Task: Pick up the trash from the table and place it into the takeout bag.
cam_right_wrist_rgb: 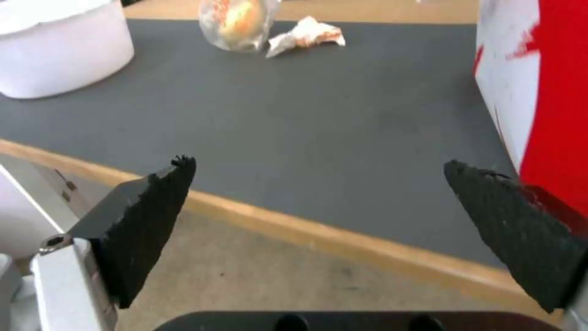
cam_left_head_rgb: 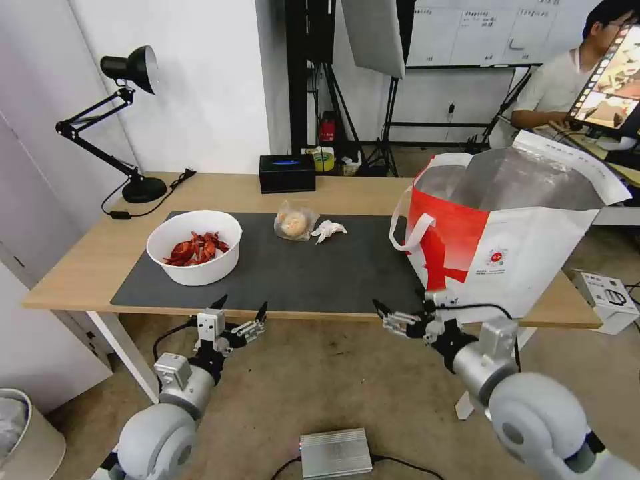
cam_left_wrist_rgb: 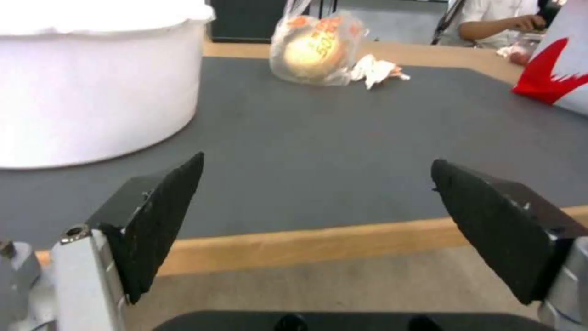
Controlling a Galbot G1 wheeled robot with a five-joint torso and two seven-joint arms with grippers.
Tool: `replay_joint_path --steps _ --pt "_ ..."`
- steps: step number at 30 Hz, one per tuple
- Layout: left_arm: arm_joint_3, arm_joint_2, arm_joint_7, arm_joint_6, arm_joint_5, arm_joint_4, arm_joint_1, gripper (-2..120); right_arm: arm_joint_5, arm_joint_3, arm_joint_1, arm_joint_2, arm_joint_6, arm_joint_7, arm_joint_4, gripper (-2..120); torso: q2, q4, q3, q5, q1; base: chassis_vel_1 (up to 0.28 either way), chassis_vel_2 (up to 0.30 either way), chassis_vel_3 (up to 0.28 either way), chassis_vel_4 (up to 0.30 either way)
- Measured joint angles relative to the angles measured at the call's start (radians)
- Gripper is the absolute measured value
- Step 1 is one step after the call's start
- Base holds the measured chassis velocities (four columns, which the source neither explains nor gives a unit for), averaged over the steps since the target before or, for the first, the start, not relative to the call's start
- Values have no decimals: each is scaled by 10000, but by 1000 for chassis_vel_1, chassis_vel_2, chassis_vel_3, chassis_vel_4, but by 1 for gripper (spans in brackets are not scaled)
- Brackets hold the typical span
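On the table, a white bowl of red crayfish shells stands on the left of the dark mat. A bagged bun and a crumpled tissue lie at the mat's far middle. The takeout bag stands open at the right end. My left gripper hangs open just before the table's front edge, right of the bowl, facing the bun. My right gripper is open at the front edge beside the bag. Both hold nothing.
A black box and a desk lamp stand at the table's back. On the floor are a silver unit below me, a white box to the right and a bin at the left.
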Motion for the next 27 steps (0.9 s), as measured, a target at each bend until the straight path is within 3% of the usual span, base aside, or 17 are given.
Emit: replay_joint_path --steps 23,27 --pt "-404 -113 -46 220 531 -203 492 100 -365 -534 -448 424 -146 316 23 100 0 1 1 -1 1 0 0 0 0" --pt "-382 -116 -70 205 670 -145 398 100 68 -832 -73 455 -170 335 23 100 0 -1 1 -1 1 0 0 0 0"
